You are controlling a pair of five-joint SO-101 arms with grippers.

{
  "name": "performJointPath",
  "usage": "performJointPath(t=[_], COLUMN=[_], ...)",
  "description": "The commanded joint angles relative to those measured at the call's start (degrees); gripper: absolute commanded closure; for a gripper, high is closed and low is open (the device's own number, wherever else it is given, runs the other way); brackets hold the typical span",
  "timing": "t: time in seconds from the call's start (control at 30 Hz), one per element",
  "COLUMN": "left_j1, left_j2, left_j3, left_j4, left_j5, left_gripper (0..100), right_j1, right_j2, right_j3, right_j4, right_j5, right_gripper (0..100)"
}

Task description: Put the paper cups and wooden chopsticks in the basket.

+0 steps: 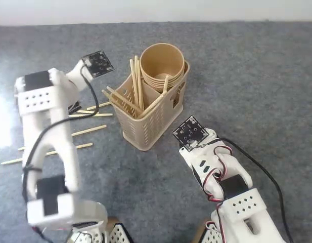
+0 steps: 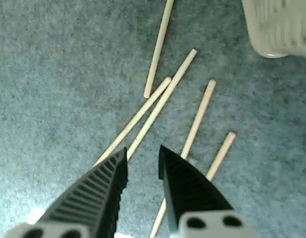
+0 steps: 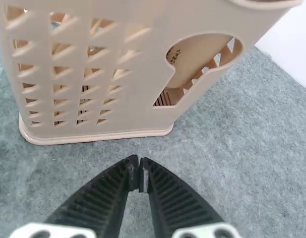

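Observation:
A beige slotted basket (image 1: 145, 119) stands mid-table on the grey carpet. Stacked paper cups (image 1: 162, 63) fill its far compartment, and several wooden chopsticks (image 1: 134, 93) lean in the near one. More chopsticks (image 1: 88, 131) lie loose on the carpet left of the basket. My left gripper (image 2: 143, 154) hangs open just above these loose chopsticks (image 2: 160, 101), holding nothing. The basket's corner (image 2: 279, 29) is beyond them. My right gripper (image 3: 139, 163) is shut and empty, low over the carpet, facing the basket wall (image 3: 93, 74). A paper cup (image 3: 197, 59) shows through the handle hole.
The left arm's white body (image 1: 44, 126) stands over part of the loose chopsticks. The right arm (image 1: 221, 177) sits at the basket's near right. Open carpet stretches to the right and behind the basket.

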Motion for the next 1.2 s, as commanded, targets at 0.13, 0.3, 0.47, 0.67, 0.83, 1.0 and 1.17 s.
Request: performJointPath(t=[0.13,0.3,0.47,0.67,0.83,1.0,1.17], left_j1=[1.76,4.66,6.15,7.74,7.74,8.18,8.7], left_j2=[12.13,22.86,35.6,48.62,55.82,57.76,57.49], left_j3=[-9.63,-12.7,-23.25,-38.99,-51.47,-65.27,-68.79], left_j4=[-6.15,-10.37,-11.08,-1.49,7.91,18.64,21.1], left_j5=[-0.44,-0.53,-0.44,-0.44,-0.44,-0.44,-0.35], left_gripper=[90,90,90,90,90,92,97], right_j1=[-0.13,-0.13,-0.13,-0.13,-0.13,-0.22,-1.63], right_j2=[-0.31,-0.31,-0.66,-0.84,-0.84,-0.84,-0.84], right_j3=[-0.44,-0.44,0.44,3.87,4.04,4.22,4.4], right_j4=[-1.1,-1.1,-1.8,-7.96,-7.87,-8.04,-7.78], right_j5=[0.7,0.7,0.79,2.73,4.13,4.13,4.4], right_gripper=[99.2,99.2,99.2,99.2,99.2,99.2,99.2])
